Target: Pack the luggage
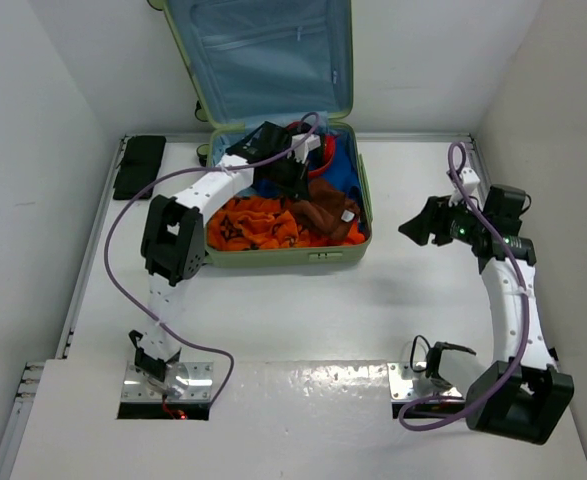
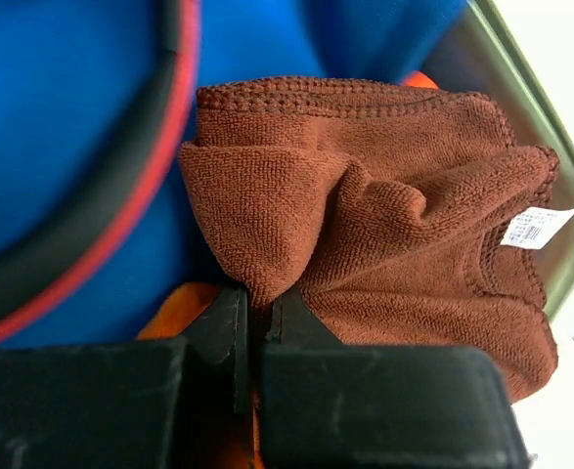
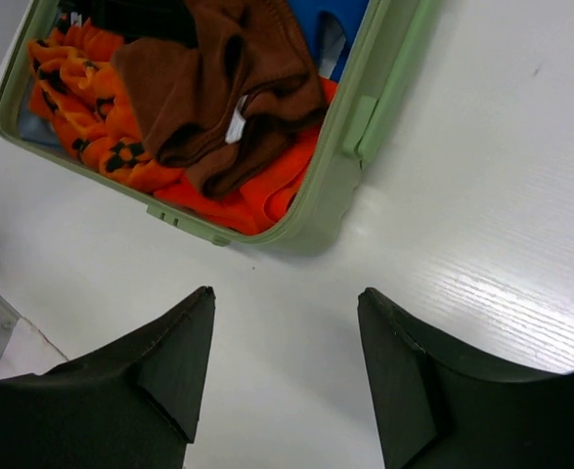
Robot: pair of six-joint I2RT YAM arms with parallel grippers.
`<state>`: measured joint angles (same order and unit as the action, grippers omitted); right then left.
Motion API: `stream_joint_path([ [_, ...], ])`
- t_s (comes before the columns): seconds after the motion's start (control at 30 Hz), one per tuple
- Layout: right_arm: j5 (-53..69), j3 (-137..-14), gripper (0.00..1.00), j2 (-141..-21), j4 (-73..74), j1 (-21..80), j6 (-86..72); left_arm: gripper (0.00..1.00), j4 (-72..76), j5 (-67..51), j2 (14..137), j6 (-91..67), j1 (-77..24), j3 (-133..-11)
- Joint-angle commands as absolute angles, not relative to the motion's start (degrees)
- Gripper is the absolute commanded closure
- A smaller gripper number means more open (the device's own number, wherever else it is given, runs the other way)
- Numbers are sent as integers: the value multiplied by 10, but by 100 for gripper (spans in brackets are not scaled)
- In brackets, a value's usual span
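left fingers (image 2: 236, 332): pressing together, pinching a fold of the brown towel (image 2: 384, 225).
tag (image 2: 539, 227): white, sitting at the towel's edge, carrying print too small to read.
right fingers (image 3: 179, 363): standing spread, holding nothing, hovering over the tabletop (image 3: 482, 195).
luggage (image 1: 283, 256): lying open on the tabletop, lid standing up at the back; left fingers reaching inside it, right fingers hanging well apart off its right side.
contents: orange cloth (image 1: 253, 225) and blue cloth (image 2: 71, 98) lying around the towel.
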<state>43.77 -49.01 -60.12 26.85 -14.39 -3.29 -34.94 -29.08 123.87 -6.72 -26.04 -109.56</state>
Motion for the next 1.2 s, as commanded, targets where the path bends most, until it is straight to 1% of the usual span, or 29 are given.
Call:
stream_joint_path([
  [0.0, 448, -513, 40, -609, 232, -113, -47, 100, -312, -181, 1225, -46, -236, -1110],
  [0.07, 438, -514, 40, -617, 218, -91, -52, 100, -312, -175, 1220, -40, -236, -1104],
  [0.1, 431, -516, 40, -619, 209, -75, -55, 92, -302, -165, 1220, -40, -236, -1089],
  [0.17, 418, -517, 40, -626, 194, -49, -62, 70, -289, -160, 1195, -40, -236, -1070],
  [0.2, 414, -517, 40, -629, 182, -31, -66, 58, -273, -181, 1185, -40, -236, -1050],
  [0.23, 403, -519, 40, -634, 173, -15, -69, 44, -267, -191, 1175, -40, -231, -1044],
  [0.27, 398, -520, 40, -635, 170, -7, -73, 23, -267, -199, 1166, -40, -231, -1044],
  [0.3, 396, -526, 40, -644, 160, 20, -75, 20, -267, -206, 1146, -40, -231, -1044],
  [0.37, 383, -526, 40, -649, 152, 34, -75, 13, -258, -213, 1118, -40, -224, -1044],
  [0.5, 360, -529, 40, -670, 126, 77, -73, 11, -229, -250, 1032, -52, -189, -1063],
  [0.57, 351, -533, 40, -678, 108, 100, -75, 11, -229, -235, 989, -67, -153, -1076],
  [0.63, 344, -541, 40, -704, 101, 112, -68, 11, -242, -200, 966, -62, -113, -1081],
  [0.7, 336, -558, 40, -731, 101, 134, -61, 10, -269, -104, 960, -31, -92, -1081],
  [0.73, 333, -578, 40, -743, 99, 141, -65, 8, -291, -49, 967, 1, -64, -1069],
  [0.77, 331, -585, 40, -748, 98, 146, -66, 8, -291, -23, 975, 1, -48, -1061],
  [0.8, 333, -591, 40, -757, 99, 149, -66, 8, -300, -6, 988, 7, -30, -1053],
  [0.83, 330, -607, 40, -765, 99, 154, -66, 8, -306, 3, 1004, 12, 8, -1047],
  [0.9, 328, -624, 40, -773, 106, 156, -58, 8, -322, -4, 1073, 31, 65, -1054],
  [0.97, 325, -630, 40, -782, 114, 157, -43, 8, -323, -28, 1125, 57, 90, -1079],
  [1.0, 325, -633, 40, -786, 115, 157, -42, 7, -323, -28, 1182, 74, 97, -1093],
  [1.1, 323, -635, 40, -797, 119, 157, -37, 6, -367, 0, 1277, 136, 109, -1196],
  [1.13, 323, -636, 40, -800, 123, 158, -34, 6, -379, 0, 1325, 162, 109, -1245],
  [1.17, 323, -638, 40, -804, 126, 158, -28, 6, -379, 16, 1341, 169, 109, -1258],
])
